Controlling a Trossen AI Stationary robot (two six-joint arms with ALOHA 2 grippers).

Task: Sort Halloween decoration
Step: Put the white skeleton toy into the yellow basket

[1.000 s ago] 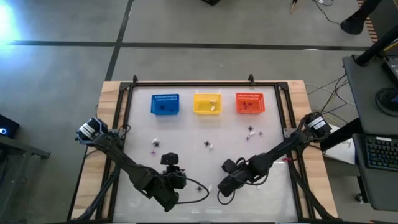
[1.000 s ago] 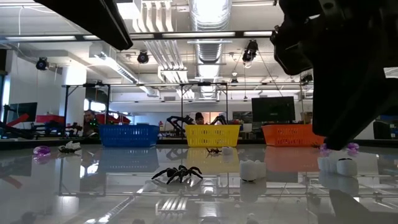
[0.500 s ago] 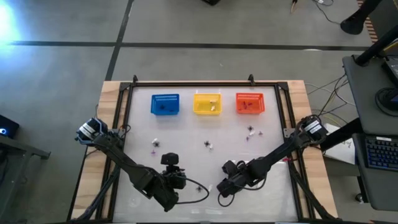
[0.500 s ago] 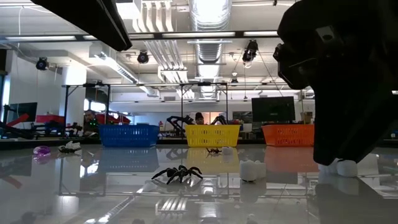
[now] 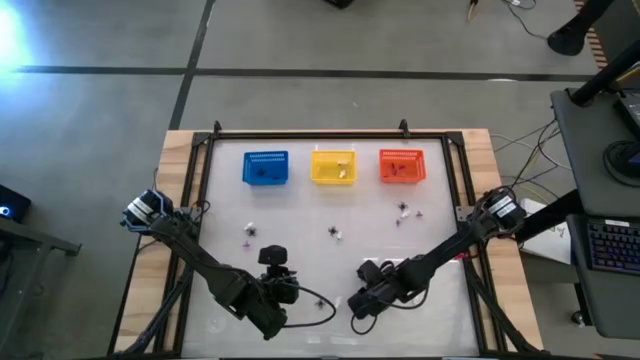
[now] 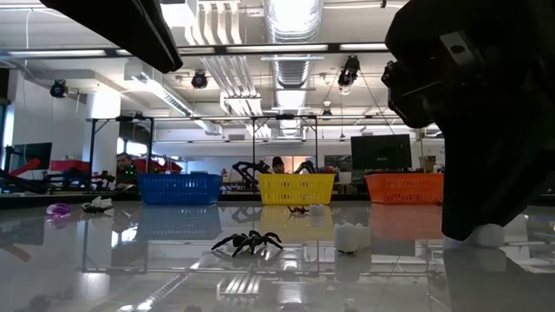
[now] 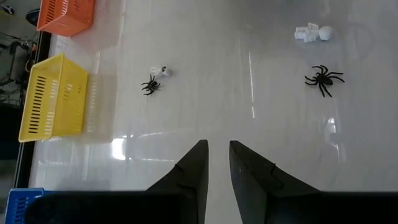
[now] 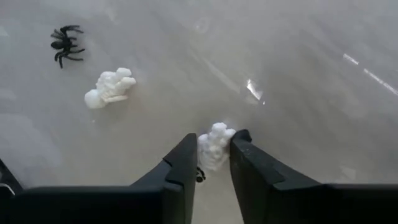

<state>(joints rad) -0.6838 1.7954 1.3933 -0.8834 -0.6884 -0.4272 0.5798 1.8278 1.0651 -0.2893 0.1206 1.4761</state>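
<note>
The Halloween decoration lies scattered on the white table: a black spider, whitish pieces and small pieces farther back. My right gripper, near the table's front edge, is shut on one whitish piece. In the low view it is the dark mass at the right. My left gripper hangs above the table at the front left, with a narrow gap between its fingers and nothing in it. My right gripper pinches a small whitish piece between its two fingertips. The fingers slant steeply down from the table's right side. The piece's lower part appears to sit on the table top.
Blue, yellow and orange baskets stand in a row along the far edge. A black frame borders the table. More small pieces lie at the middle left and the middle right.
My right gripper has sunk toward the table and shifted a little toward the near edge. In the low view its dark bulk now partly covers the whitish pieces that showed below it a second ago. My left arm has kept still.
</note>
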